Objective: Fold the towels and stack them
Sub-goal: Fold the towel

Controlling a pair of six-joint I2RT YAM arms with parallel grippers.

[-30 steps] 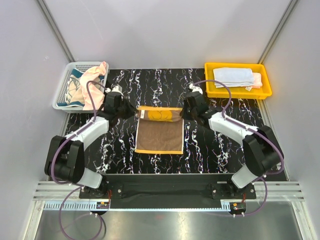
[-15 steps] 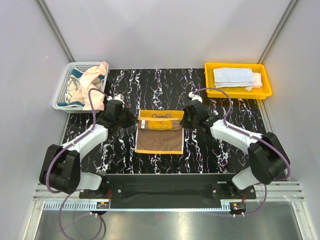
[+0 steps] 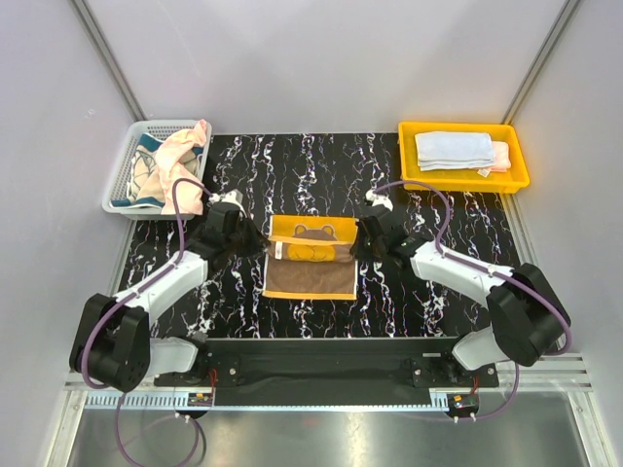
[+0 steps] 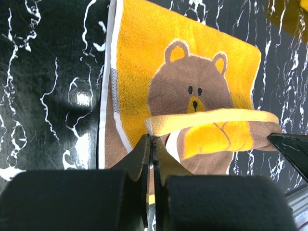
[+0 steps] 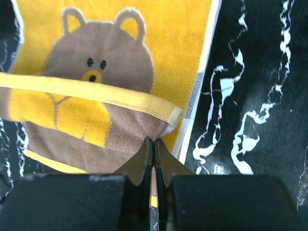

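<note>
A brown towel (image 3: 310, 255) with an orange border and a bear on a yellow panel lies mid-table, its far part lifted and drawn over the near part. My left gripper (image 3: 261, 245) is shut on that towel's left corner (image 4: 153, 129). At the opposite side my right gripper (image 3: 354, 248) is shut on the right corner (image 5: 166, 121). The bear face (image 4: 190, 91) shows in both wrist views (image 5: 98, 57). Folded pale blue and pink towels (image 3: 458, 149) lie in the yellow tray. Pink and cream-teal towels (image 3: 175, 161) hang in the white basket.
The white mesh basket (image 3: 122, 175) stands at the far left, on a corner of the black marbled mat (image 3: 428, 209). At the far right stands the yellow tray (image 3: 516, 180). Grey walls close in both sides and the back.
Both grippers have moved toward me with the towel's far edge, folding it over; the bear panel has come into view on top.
</note>
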